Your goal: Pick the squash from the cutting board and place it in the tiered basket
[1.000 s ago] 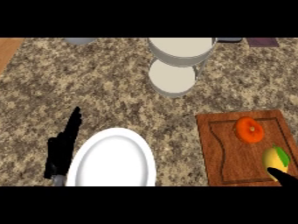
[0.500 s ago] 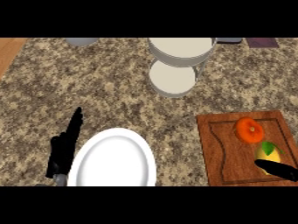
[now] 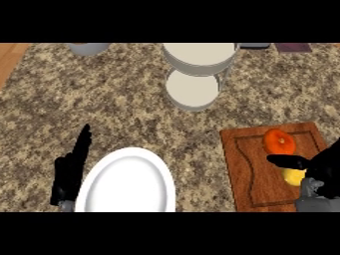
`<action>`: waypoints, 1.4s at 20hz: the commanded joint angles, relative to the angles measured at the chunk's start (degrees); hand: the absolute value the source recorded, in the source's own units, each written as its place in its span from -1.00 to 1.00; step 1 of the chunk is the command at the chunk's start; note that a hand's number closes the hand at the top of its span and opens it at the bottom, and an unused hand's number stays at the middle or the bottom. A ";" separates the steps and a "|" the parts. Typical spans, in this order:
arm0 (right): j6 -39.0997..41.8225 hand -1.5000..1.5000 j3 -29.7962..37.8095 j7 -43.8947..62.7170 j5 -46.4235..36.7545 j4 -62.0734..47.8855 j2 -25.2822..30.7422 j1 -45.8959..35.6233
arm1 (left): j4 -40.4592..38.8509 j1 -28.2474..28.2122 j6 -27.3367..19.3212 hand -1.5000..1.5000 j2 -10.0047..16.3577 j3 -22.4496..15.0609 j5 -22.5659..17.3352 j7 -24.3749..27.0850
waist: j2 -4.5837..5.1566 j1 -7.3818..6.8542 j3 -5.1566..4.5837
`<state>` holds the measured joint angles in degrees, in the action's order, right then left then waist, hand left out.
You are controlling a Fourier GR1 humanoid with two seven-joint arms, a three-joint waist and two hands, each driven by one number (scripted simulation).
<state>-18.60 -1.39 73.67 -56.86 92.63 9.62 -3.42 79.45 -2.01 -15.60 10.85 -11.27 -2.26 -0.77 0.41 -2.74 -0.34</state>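
The yellow-green squash (image 3: 293,177) lies at the near right of the wooden cutting board (image 3: 246,169). It shows only in part, under my right hand (image 3: 327,172). That hand is open over it: the thumb reaches left across the squash's top and the fingers point up along its right side. The tiered basket (image 3: 198,57), with pale round tiers, stands at the counter's far middle, its lower tier (image 3: 192,90) nearer me. At the lower left my left hand (image 3: 69,172) rests open, fingers up, beside a white plate.
A round orange-red vegetable (image 3: 278,141) sits on the board just beyond the squash. A large white plate (image 3: 128,182) lies at the near middle-left. A grey vessel (image 3: 87,48) and dark items (image 3: 294,47) stand along the back edge. Wooden floor shows past the counter's left side.
My right hand has moved up and left from the lower right corner onto the squash and now covers much of it. The squash has shifted a little left on the board and turned; the left hand and the rest have not moved.
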 commanded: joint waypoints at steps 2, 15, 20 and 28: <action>13.83 -1.00 3.93 11.66 -3.39 -5.09 -5.79 -7.36 | 0.18 -1.34 -0.46 0.00 -0.57 -0.18 0.04 -0.25 | -0.13 0.67 0.02; 19.74 -1.00 13.56 11.57 -5.37 -14.97 -9.61 -17.80 | 1.57 -2.80 -0.35 0.00 -0.18 0.73 -0.19 -0.34 | -0.54 1.82 0.20; 23.13 -1.00 16.43 11.56 -3.88 -16.02 -9.62 -19.47 | 0.10 -1.25 -0.45 0.00 -0.59 1.24 -0.11 -0.93 | -0.57 2.61 0.22; 19.05 -1.00 16.40 11.55 -0.06 -18.51 -9.62 -17.69 | 2.13 -3.93 -0.35 0.00 -0.70 0.33 0.46 -1.39 | -0.67 2.40 0.30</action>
<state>0.44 16.23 71.45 -59.07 74.12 -0.01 -21.75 81.06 -4.69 -15.94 10.38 -10.27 -2.07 -0.98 -0.27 -0.51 0.01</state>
